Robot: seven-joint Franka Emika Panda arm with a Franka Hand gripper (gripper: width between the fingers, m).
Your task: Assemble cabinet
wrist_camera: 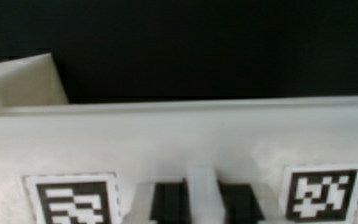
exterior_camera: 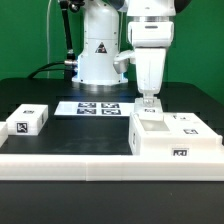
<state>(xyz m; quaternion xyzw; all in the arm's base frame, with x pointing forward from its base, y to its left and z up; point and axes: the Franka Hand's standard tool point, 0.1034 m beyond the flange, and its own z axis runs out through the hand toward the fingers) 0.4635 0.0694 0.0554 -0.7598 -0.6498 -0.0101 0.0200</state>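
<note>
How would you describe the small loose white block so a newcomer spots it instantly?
Start at the black table, with the marker board lying flat mid-table. The small block sits alone toward the exterior view's left of that board. Unlike the cabinet at that view's right under the gripper, it is much smaller and nothing touches it.

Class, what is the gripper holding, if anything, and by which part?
The gripper seems to pinch the cabinet by a narrow white ridge on its top.

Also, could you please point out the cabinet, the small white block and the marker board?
cabinet [exterior_camera: 156, 142], exterior view, on its front face.
small white block [exterior_camera: 28, 120], exterior view, on its tagged top.
marker board [exterior_camera: 95, 107], exterior view, on its middle tags.
</note>
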